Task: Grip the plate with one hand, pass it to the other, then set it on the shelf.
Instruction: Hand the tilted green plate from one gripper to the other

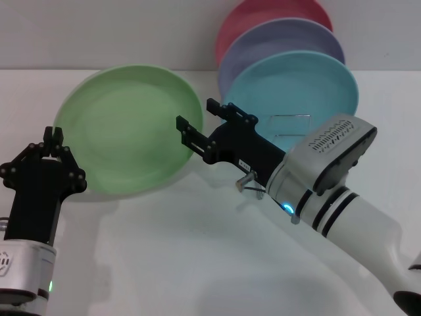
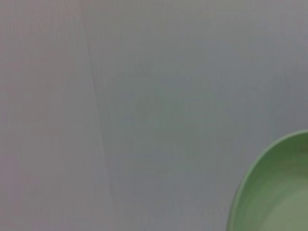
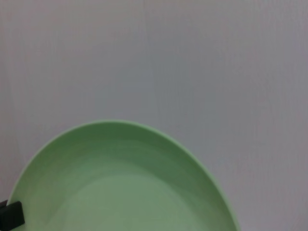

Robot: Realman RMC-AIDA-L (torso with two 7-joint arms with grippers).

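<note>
The light-green plate [image 1: 128,128] hangs tilted above the white table, its face toward me. My left gripper [image 1: 54,143] is shut on its lower-left rim. My right gripper [image 1: 201,122] is at the plate's right rim, with its jaws apart on either side of the edge. The plate fills the lower part of the right wrist view [image 3: 125,183] and shows in a corner of the left wrist view [image 2: 274,187]. The silver wire shelf [image 1: 291,124] stands behind the right arm, mostly hidden by it.
A turquoise plate [image 1: 309,82], a lavender plate [image 1: 283,39] and a pink plate [image 1: 263,13] stand upright in the shelf at the back right. The white table [image 1: 184,263] stretches in front. A pale wall is behind.
</note>
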